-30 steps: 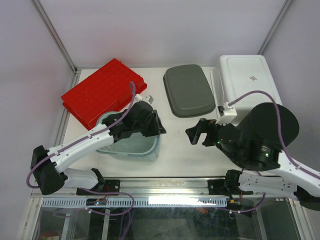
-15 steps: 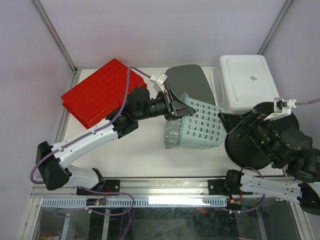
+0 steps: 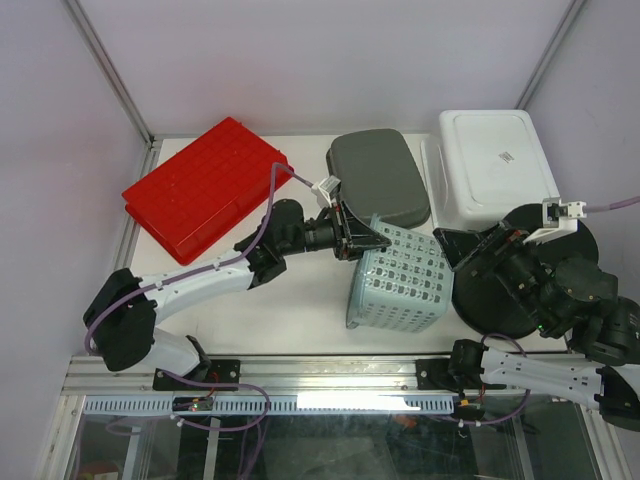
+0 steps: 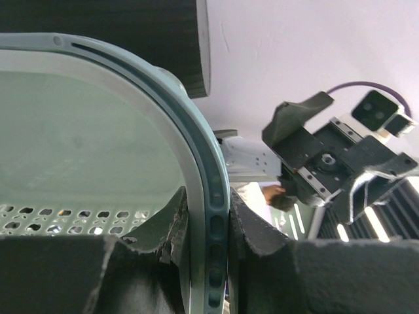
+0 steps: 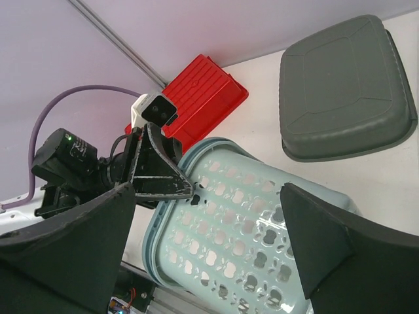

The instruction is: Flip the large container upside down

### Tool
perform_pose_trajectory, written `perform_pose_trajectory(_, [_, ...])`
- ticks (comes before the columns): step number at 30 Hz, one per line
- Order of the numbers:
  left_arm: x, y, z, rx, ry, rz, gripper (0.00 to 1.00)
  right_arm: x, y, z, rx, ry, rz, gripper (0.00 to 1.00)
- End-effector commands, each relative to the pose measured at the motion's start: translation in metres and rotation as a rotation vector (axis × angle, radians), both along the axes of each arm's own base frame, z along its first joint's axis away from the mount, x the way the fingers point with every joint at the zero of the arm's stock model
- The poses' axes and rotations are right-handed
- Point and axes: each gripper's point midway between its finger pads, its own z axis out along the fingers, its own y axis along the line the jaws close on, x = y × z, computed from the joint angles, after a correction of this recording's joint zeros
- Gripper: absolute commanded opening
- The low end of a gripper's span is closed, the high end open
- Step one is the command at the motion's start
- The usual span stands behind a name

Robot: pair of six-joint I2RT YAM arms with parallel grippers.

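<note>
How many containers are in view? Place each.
4: red bin rear left, grey bin rear centre, white bin rear right, basket in the left gripper. Black round shape front right unclear.

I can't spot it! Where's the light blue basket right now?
In the top view, the light blue basket is tipped in the middle, gripped by the left hand, just in front of the grey tub.

White-shelled left arm (image 3: 190,283) and right arm (image 3: 540,372) are showing black joints; a purple cable (image 3: 268,205) is running along each, and dark, rough finger pads (image 4: 262,242) are showing.
</note>
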Motion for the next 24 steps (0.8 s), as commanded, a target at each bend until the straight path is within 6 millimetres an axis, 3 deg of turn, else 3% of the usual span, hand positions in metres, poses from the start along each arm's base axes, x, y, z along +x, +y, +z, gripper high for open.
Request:
perform_pose_trajectory(1, [-0.015, 0.011, 0.055, -0.282, -0.047, -0.078, 0.00, 0.003, -0.003, 0.007, 0.042, -0.012, -0.027, 0.96])
perform_pose_trajectory(16, [-0.008, 0.001, 0.050, -0.298, -0.043, -0.118, 0.00, 0.001, 0.002, 0.001, 0.027, 0.001, -0.007, 0.96])
perform_pose_trajectory(24, [0.004, 0.021, 0.059, -0.286, -0.074, -0.057, 0.00, 0.001, 0.018, -0.003, -0.012, 0.010, 0.035, 0.96])
